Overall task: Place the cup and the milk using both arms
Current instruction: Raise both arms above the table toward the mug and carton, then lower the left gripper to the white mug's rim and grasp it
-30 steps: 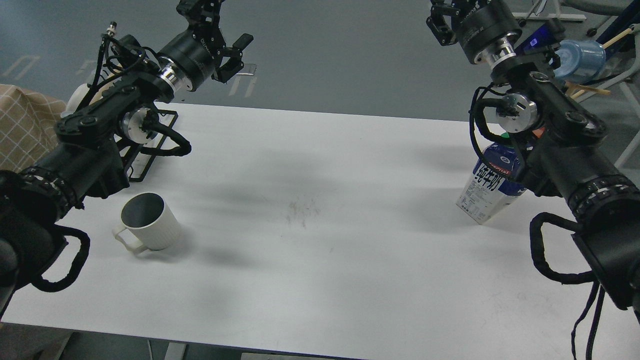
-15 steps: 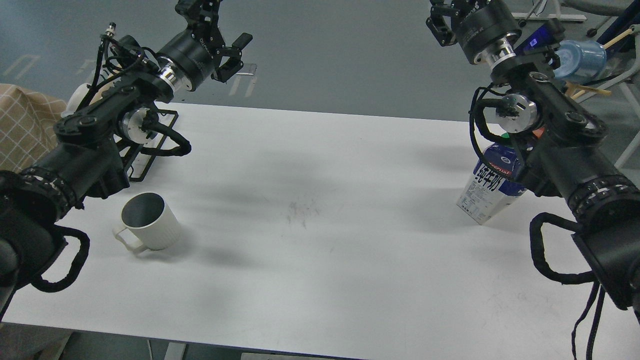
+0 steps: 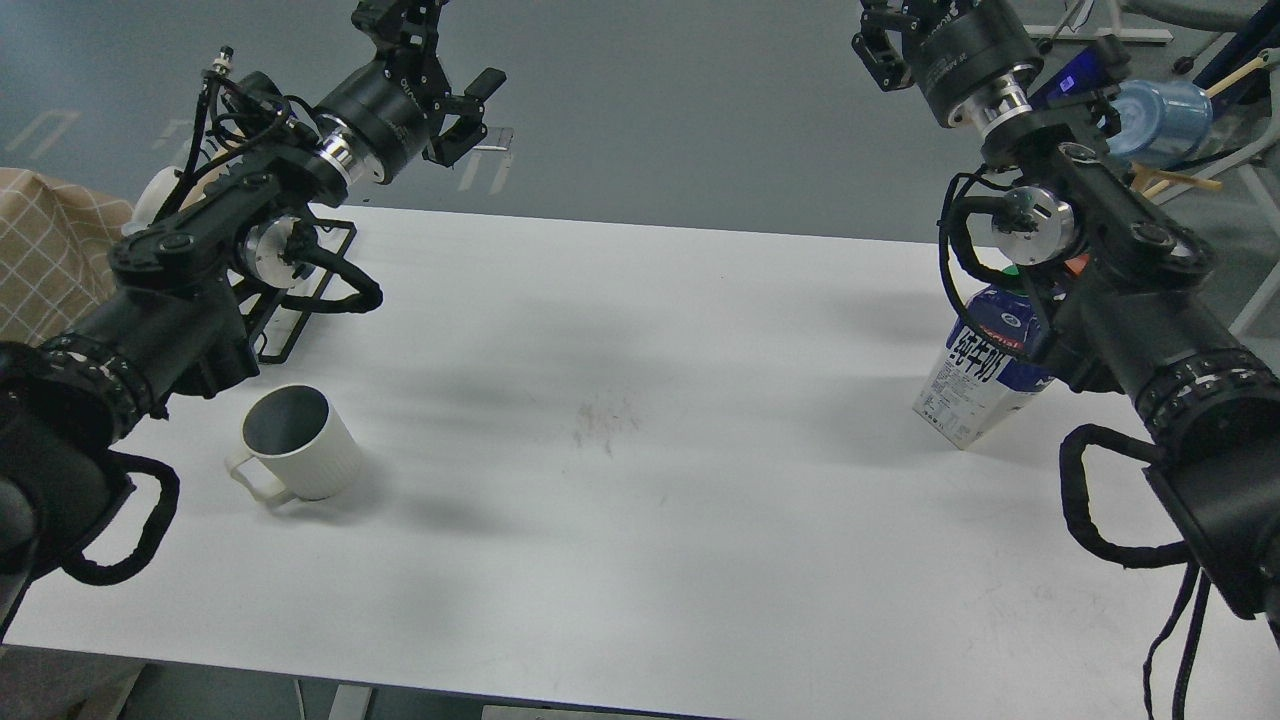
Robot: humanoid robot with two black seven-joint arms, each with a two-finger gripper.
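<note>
The cup point(image 3: 296, 442), an off-white ribbed mug with a dark grey inside, stands upright on the white table point(image 3: 640, 520) at the front left, handle toward the front left. The milk point(image 3: 976, 384), a dark-blue and white carton, stands at the right edge, its top partly hidden behind my right arm. My left gripper point(image 3: 478, 112) hangs high beyond the table's far edge, well behind the cup, open and empty. My right gripper point(image 3: 878, 40) is raised at the top edge of the view, far above the milk, mostly cut off.
A black wire rack point(image 3: 305, 290) lies at the table's back left under my left arm. A beige checked cloth point(image 3: 45, 250) is off the left edge. A blue water jug point(image 3: 1160, 118) and stands are on the floor at the back right.
</note>
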